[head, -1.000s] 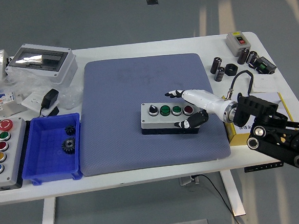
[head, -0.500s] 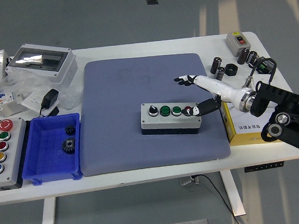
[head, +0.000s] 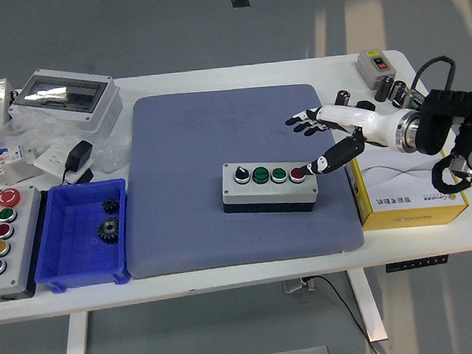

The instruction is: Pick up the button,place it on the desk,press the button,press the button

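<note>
**Thumb tip on the red button**

Head view. A second ago my right hand (head: pixel 330 138) lay low over the right end of the button box (head: pixel 270 186), thumb curled down its front face. Since then my wrist has drawn back toward 3 o'clock and risen, uncovering the yellow carton (head: pixel 407 189) at the table's right edge. The box itself has not shifted: it sits on the blue-grey mat (head: pixel 236 177), a little toward 4 o'clock from the mat's centre.

My fingers (head: pixel 301 121) are spread apart and stretched out above the mat, at 1 o'clock from the box, gripping nothing. Only my thumb reaches down, and its dark tip meets the red button (head: pixel 298 173), the rightmost of the row; the two green buttons and the black knob beside it are untouched.

At 9 o'clock from the mat, just beside its left edge, the blue bin (head: pixel 62 238) holds two dark gears (head: pixel 108 227), one near its top wall, one mid-bin. Left of the bin lies a grey control station (head: pixel 22 240) with five coloured buttons.
</note>
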Controlling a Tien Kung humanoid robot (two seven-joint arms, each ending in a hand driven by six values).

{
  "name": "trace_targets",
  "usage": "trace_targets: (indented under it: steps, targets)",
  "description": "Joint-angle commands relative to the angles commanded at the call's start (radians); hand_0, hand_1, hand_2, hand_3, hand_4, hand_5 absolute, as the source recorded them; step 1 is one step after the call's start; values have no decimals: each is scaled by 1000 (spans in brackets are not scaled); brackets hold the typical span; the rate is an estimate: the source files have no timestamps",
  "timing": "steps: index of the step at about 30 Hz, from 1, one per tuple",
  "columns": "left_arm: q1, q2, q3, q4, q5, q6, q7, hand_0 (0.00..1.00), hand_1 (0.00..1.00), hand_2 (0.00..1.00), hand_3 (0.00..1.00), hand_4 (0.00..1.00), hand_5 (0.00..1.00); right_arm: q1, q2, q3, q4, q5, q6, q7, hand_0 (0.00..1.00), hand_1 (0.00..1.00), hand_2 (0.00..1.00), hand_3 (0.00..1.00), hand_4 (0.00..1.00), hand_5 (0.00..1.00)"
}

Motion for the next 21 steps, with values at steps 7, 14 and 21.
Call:
trace_targets:
  steps: [7,14,21]
  targets:
    - [-2,1,3,-1,-5,0,4,645,633,564,601,610,147,75,42,-67,-41,55,59,-56,2,130,263,761,231,164]
    - [-3,3,3,-2,-4,0,6,645,633,563,599,609,147,116,80,-120,-75,51,50,-71,2,106,229,775,215,122]
    - [-3,2,4,-2,-5,-1,5,644,633,562,598,608,146,123,106,-155,-94,51,43,-74,2,96,212,776,223,117]
